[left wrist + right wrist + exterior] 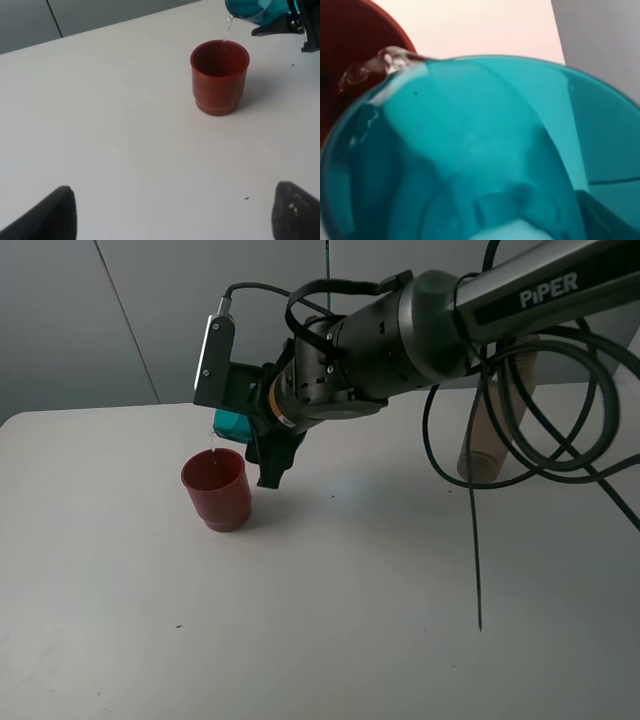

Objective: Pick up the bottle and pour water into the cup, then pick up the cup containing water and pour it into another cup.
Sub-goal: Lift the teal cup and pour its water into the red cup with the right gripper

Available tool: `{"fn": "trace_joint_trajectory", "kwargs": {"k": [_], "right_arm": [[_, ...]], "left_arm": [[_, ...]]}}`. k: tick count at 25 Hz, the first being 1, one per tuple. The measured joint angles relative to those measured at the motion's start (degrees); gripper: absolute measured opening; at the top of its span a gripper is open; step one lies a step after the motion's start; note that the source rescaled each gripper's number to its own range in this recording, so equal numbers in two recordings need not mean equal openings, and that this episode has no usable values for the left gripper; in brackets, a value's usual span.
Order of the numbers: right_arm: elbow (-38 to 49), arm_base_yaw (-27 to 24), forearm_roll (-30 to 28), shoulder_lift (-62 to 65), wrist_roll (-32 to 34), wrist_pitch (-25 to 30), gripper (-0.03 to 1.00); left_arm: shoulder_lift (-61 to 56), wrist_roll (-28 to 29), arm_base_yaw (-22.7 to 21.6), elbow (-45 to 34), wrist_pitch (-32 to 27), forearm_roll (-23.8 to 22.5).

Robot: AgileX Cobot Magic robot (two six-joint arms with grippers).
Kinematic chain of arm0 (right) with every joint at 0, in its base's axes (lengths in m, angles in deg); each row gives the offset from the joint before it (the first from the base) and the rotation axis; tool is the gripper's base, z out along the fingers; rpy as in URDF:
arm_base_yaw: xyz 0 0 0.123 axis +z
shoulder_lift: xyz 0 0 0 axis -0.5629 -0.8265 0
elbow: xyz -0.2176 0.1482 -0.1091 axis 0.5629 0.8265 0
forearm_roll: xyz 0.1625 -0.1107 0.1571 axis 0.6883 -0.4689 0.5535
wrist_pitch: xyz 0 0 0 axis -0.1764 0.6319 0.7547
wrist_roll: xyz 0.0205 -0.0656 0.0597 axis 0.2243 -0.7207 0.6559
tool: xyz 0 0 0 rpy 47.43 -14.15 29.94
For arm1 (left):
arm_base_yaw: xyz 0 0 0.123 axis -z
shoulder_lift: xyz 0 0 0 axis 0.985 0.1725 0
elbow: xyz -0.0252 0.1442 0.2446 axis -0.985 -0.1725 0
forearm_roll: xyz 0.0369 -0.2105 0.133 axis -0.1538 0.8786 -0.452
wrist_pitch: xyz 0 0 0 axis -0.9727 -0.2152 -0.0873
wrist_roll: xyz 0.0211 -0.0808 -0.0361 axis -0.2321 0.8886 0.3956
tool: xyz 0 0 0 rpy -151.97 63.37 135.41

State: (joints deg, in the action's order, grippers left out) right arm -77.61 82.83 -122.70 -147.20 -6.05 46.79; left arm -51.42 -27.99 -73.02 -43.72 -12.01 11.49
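My right gripper [248, 432] reaches across to the left and is shut on the teal cup [231, 423]. It holds the cup tipped over the dark red cup [217, 490], which stands upright on the table. A thin stream of water [211, 444] falls from the teal rim into the red cup. The left wrist view shows the red cup [219, 80], the teal cup [248, 9] above it and the stream [228, 27]. The right wrist view is filled by the teal cup [485, 150], with the red cup [347, 40] below its rim. The bottle [487, 435] stands at the back right behind cables. My left gripper [175, 220] is open and empty.
The white table [340, 630] carries the red cup and the bottle. Black cables [560, 455] loop down from the right arm in front of the bottle, and one thin cable [476, 560] hangs to the tabletop. A grey wall stands behind the table.
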Motion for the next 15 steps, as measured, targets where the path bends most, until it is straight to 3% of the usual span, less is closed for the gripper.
{"fn": "trace_joint_trajectory", "kwargs": {"k": [15], "right_arm": [[-2.4,0.0,-6.15,-2.04,0.12,2.64,0.05]], "left_arm": [[0.0,0.0,0.0,0.0,0.0,0.0]]}}
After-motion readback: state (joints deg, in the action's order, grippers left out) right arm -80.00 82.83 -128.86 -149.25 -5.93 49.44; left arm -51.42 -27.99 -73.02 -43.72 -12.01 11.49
